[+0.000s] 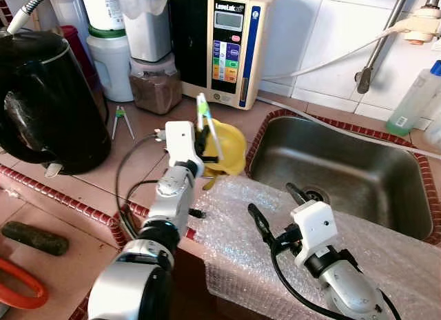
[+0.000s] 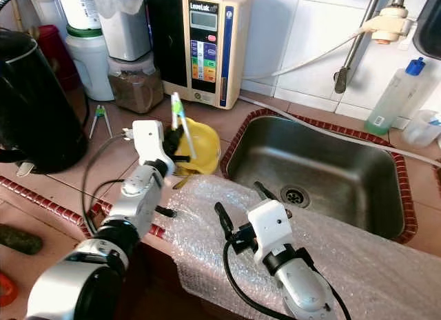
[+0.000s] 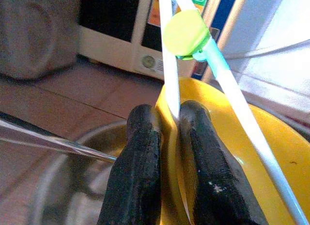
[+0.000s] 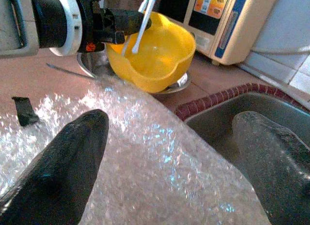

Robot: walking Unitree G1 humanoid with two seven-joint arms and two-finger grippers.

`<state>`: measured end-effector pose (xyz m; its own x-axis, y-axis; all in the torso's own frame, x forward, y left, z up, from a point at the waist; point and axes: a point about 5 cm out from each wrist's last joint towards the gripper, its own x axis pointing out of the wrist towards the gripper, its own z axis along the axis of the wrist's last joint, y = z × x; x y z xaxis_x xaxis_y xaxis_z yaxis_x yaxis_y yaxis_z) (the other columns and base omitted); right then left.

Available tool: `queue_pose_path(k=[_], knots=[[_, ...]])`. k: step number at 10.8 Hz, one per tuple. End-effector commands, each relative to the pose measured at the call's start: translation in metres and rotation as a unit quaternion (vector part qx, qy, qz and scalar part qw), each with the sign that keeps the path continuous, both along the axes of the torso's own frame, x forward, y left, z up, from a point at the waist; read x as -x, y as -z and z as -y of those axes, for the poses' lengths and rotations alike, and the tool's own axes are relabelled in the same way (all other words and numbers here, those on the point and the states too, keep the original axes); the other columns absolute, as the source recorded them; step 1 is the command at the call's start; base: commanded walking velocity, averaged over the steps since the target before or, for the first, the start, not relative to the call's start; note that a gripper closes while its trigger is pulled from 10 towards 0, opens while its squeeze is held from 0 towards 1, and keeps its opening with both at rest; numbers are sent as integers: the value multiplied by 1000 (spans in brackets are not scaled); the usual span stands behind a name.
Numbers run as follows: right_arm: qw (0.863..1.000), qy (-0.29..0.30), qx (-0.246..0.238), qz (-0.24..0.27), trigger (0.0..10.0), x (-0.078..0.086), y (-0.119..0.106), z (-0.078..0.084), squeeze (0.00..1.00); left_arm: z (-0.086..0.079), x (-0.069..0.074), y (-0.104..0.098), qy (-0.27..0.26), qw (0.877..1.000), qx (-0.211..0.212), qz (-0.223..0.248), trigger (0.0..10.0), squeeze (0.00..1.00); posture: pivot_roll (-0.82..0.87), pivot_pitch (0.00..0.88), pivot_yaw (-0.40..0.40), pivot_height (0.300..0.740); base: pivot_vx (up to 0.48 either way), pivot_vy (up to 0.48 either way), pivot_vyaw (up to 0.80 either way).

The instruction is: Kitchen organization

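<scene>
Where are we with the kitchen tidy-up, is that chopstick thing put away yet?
Not yet. The left gripper is shut on the training chopsticks and the yellow bowl's rim, beside the sink. The right gripper hovers open over the bubble wrap. The tweezers and bottles remain on the counter, so most sorting looks left.

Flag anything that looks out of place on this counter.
Bubble wrap is draped over the counter edge beside the sink, odd for a kitchen. The left gripper pinches training chopsticks against the yellow bowl.
</scene>
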<state>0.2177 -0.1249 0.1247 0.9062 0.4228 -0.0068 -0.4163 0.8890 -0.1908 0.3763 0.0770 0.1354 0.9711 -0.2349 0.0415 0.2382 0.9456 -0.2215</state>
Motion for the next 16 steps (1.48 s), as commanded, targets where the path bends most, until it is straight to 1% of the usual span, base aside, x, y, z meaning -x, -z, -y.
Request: queue_pose_path(k=[1,2,3,4,5,6,7,8,9,10,11,14,16], knots=[[1000,2,3,1,10000,0,0,2,0,-1,2,1,8,1000,20,-2,0,0,-16,0,9,740,0,0,0],[1000,1,2,-2,10000,0,2,1,0,-4,5,10,3,1000,6,-17,0,0,-13,0,6,740,0,0,0],[1000,-1,3,-3,10000,0,2,1,0,-9,8,23,-16,999,1,-49,2824,0,-13,0,3,740,0,0,0],[1000,-2,3,-4,10000,0,2,1,0,-14,10,30,-32,997,-40,-62,8118,0,-11,0,1,740,0,0,0],[1000,-2,4,-3,10000,0,2,2,0,-18,10,31,-45,996,-44,-64,9765,0,-11,0,-2,740,0,0,0],[1000,-3,4,-3,10000,0,2,2,0,-18,10,30,-42,996,-45,-58,8275,0,-10,0,-3,740,0,0,0],[1000,-3,5,-2,10000,-1,2,2,0,-18,9,25,-48,997,-46,-46,9451,0,-10,0,-4,740,0,0,0],[1000,-3,6,-1,10000,-1,2,2,0,-19,7,23,-56,995,-66,-41,10000,0,-11,0,-3,740,0,0,0],[1000,-3,6,-1,10000,-2,2,2,0,-20,6,22,-61,993,-92,-40,10000,0,-11,0,-3,740,0,0,0],[1000,-2,7,-1,10000,-2,2,2,0,-23,5,23,-67,989,-125,-50,10000,0,-12,0,-3,740,0,0,0],[1000,-2,6,-1,10000,-2,2,2,0,-24,4,22,-66,986,-144,-47,10000,0,-10,0,-3,740,0,0,0],[1000,-3,6,0,10000,-2,2,2,0,-28,5,23,-69,979,-185,-52,10000,0,-7,0,-3,740,0,0,0],[1000,-3,6,-2,10000,-2,2,2,0,-32,7,27,-60,978,-192,-59,10000,0,-8,0,-3,740,0,0,0]])
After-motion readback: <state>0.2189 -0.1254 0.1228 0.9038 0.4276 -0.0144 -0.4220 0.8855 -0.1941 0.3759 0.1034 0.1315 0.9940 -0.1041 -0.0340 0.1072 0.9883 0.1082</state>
